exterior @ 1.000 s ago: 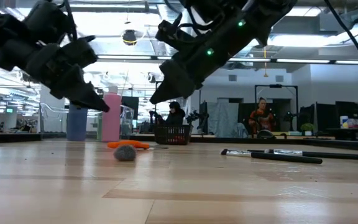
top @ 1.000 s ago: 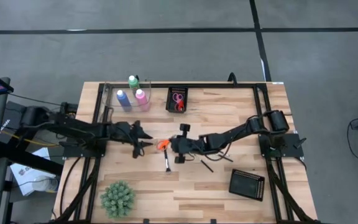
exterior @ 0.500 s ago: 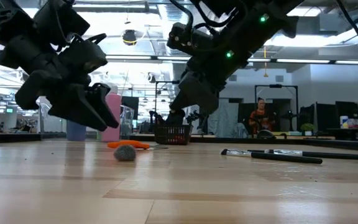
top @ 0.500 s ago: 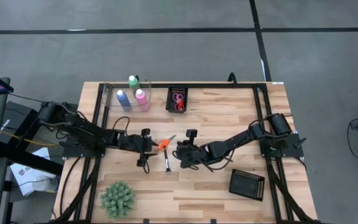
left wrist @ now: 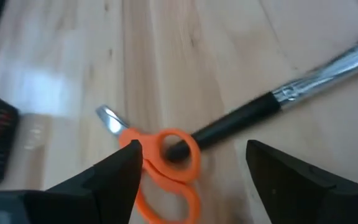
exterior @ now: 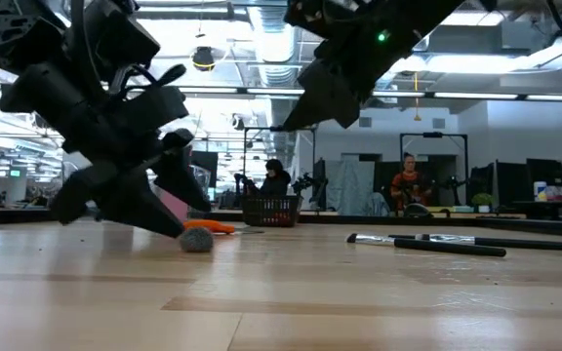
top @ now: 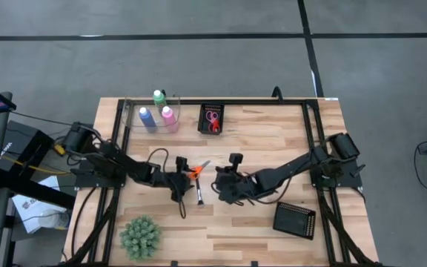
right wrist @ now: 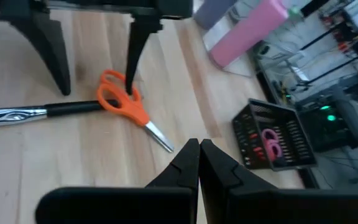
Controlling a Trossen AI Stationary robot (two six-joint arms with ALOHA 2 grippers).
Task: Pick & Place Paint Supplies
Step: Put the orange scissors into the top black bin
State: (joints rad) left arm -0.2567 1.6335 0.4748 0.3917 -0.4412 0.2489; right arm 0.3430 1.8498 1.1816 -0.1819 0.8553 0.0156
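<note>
Two spread left fingers (left wrist: 120,174) straddle the orange scissors (left wrist: 163,165) and brush handle (left wrist: 241,121), gripping nothing

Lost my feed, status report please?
Left gripper open, straddling orange scissors. Brush handle tip lies against scissors' loop. Right gripper shut, hovering nearby.

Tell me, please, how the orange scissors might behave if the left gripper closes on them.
The scissors lie flat, so they probably slide rather than roll. One loop overlaps the brush handle, which may shift too. The open left gripper straddles the loops; thin plastic likely lifts easily.
</note>
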